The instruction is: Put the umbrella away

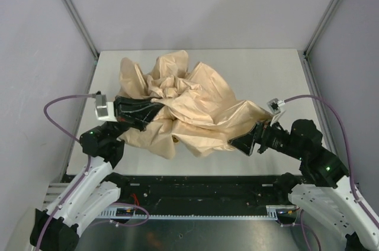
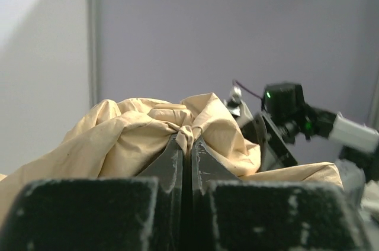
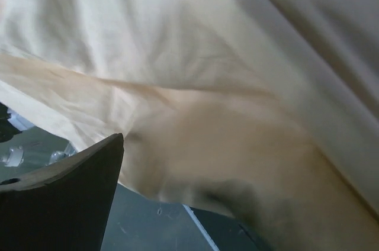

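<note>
The umbrella (image 1: pixel 189 106) is held up as a crumpled pale beige canopy over the middle of the table (image 1: pixel 266 73). Its shaft and handle are hidden. My left gripper (image 1: pixel 155 113) is at the canopy's left side and is shut on a pinched fold of the fabric (image 2: pixel 188 132). My right gripper (image 1: pixel 241 142) is at the canopy's near right edge. In the right wrist view its left finger (image 3: pixel 77 192) stands well off centre, the beige fabric (image 3: pixel 225 144) hangs over the gap, and the other finger is hidden under it.
Grey walls enclose the table, with metal posts at the back left (image 1: pixel 71 8) and back right (image 1: pixel 331 8). A black rail (image 1: pixel 201 183) runs along the near edge between the arm bases. The right arm (image 2: pixel 284 106) shows beyond the canopy in the left wrist view.
</note>
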`<state>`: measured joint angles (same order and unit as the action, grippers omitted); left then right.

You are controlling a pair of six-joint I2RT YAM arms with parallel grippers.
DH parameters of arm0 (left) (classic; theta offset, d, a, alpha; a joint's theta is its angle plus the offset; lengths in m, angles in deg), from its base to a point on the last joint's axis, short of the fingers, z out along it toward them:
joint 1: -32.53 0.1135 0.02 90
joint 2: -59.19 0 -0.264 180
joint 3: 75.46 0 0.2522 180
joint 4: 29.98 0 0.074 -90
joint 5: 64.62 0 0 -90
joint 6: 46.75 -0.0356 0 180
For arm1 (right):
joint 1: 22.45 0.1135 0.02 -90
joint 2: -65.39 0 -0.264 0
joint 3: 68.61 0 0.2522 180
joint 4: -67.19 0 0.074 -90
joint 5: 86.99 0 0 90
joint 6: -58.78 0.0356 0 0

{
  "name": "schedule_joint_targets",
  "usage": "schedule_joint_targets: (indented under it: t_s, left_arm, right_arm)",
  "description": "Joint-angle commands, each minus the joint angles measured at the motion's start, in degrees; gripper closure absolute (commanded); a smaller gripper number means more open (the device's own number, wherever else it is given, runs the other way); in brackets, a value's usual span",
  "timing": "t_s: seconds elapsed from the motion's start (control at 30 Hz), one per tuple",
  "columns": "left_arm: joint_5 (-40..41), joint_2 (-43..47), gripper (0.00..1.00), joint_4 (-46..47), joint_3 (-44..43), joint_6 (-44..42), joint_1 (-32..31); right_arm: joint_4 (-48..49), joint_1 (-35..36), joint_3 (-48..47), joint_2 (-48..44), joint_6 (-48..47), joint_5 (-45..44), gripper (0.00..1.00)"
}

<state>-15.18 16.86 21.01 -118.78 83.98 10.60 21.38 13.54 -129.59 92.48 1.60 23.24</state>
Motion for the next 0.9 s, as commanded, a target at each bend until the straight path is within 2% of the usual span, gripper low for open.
schedule_joint_targets:
  t_s: [0.0,0.1,0.17,0.27,0.33,0.4,0.5,0.57,0.63,0.7,0.8,0.87]
  left_arm:
    - [16.01,3.05,1.00,-3.69,-3.95,2.65,0.55]
    - [18.41,1.99,1.00,-4.17,-5.86,5.43,0.14]
    - [20.47,2.34,1.00,-4.48,-6.30,8.19,0.14]
    - [19.24,2.19,1.00,-4.76,-7.68,10.13,-0.15]
    - [20.64,3.29,1.00,-7.32,-7.28,9.54,-0.15]
    - [23.40,5.28,1.00,-11.13,-6.32,7.89,-0.02]
    - [24.66,7.28,1.00,-15.69,-5.76,2.75,0.29]
    - [25.37,7.97,1.00,-18.54,-5.94,-0.22,0.37]
    - [23.97,7.94,1.00,-19.69,-6.10,-2.43,0.42]
    - [20.74,7.54,1.00,-20.42,-6.47,-4.31,0.36]
    - [15.96,7.70,1.00,-20.83,-5.91,-6.58,0.32]
    - [11.95,8.29,1.00,-20.88,-5.43,-8.95,0.31]
  right_arm:
    - [2.28,0.07,2.18,-1.72,4.29,-1.79,0.01]
    - [8.84,-1.09,4.93,1.73,10.68,0.92,0.01]
    - [13.97,-1.29,6.90,5.45,14.16,6.70,0.01]
    - [32.62,-1.12,10.26,11.32,19.97,20.70,0.01]
    - [36.41,0.11,10.71,11.05,18.63,21.38,0.01]
    - [30.77,-0.27,9.95,8.64,14.01,17.40,0.01]
    - [12.37,-4.22,6.54,3.87,10.27,-0.45,0.01]
    - [7.09,-8.18,5.92,-0.70,11.31,-6.72,0.01]
    - [8.70,-11.19,6.22,-6.47,12.91,-8.59,0.00]
    - [14.79,-12.28,6.69,-11.13,12.89,-8.22,0.01]
    - [21.47,-12.64,5.21,-11.73,10.31,-5.56,0.01]
    - [18.46,-12.73,1.19,-9.14,5.74,-5.31,0.01]
